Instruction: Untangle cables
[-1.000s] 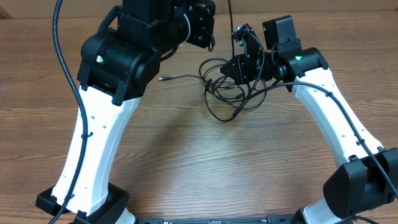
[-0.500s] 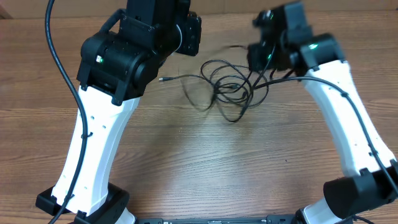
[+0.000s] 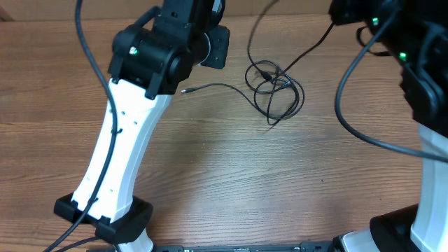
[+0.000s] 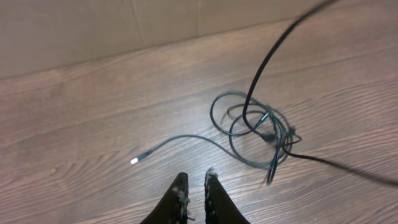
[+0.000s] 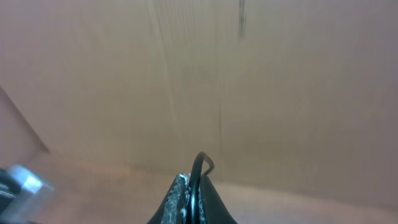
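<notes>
The cables (image 3: 276, 87) are thin black cords in a loose tangle on the wooden table, right of centre at the back. One free end with a small plug (image 3: 184, 90) trails out to the left. In the left wrist view the tangle (image 4: 261, 127) is ahead and to the right, and the plug end (image 4: 135, 161) ahead and to the left. My left gripper (image 4: 194, 175) hovers above the table short of both, its jaws almost together with nothing between them. My right gripper (image 5: 194, 177) is raised high and shut on a cable strand (image 5: 200, 163). A taut strand (image 3: 308, 45) rises from the tangle towards it.
The left arm (image 3: 150, 63) leans over the back left of the table. The right arm (image 3: 420, 63) fills the upper right, with its own thick black cable (image 3: 346, 105) hanging in a loop. A plain cardboard wall (image 4: 124, 25) stands behind the table.
My right arm has risen and swung right with a strand in its jaws, drawing it up out of the tangle. The tangle has slid right and tightened. The left gripper has come lower.
</notes>
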Robot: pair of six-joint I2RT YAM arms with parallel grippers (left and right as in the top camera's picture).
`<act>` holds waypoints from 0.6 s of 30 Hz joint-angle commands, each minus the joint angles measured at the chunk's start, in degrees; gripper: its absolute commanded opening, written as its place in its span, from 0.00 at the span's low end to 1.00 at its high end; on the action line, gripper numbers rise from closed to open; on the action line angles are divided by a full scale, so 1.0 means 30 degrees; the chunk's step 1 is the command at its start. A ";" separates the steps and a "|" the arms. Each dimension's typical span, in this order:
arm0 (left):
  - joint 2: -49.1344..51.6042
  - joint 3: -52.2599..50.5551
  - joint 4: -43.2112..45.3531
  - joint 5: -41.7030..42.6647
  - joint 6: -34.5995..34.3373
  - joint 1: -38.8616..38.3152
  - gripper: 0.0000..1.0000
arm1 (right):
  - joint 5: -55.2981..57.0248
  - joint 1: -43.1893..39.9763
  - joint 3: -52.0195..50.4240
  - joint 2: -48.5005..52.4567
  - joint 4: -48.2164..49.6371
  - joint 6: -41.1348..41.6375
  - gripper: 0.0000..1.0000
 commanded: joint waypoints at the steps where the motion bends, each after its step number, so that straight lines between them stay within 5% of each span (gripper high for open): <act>1: 0.0605 -0.0015 -0.0095 -0.0189 -0.0270 -0.0102 0.10 | 0.1304 -0.0124 0.1260 -0.0408 0.0656 0.0000 0.04; 11: 0.0889 -0.0015 -0.0663 -0.1392 -0.0262 -0.0102 0.11 | 1.2750 -0.0401 0.1144 -0.0503 0.0918 0.0000 0.04; 18: 0.0896 -0.0175 -0.2302 -0.2412 -0.0350 0.0160 0.29 | 1.3595 -0.2674 0.0452 0.0233 -0.1639 0.0670 0.04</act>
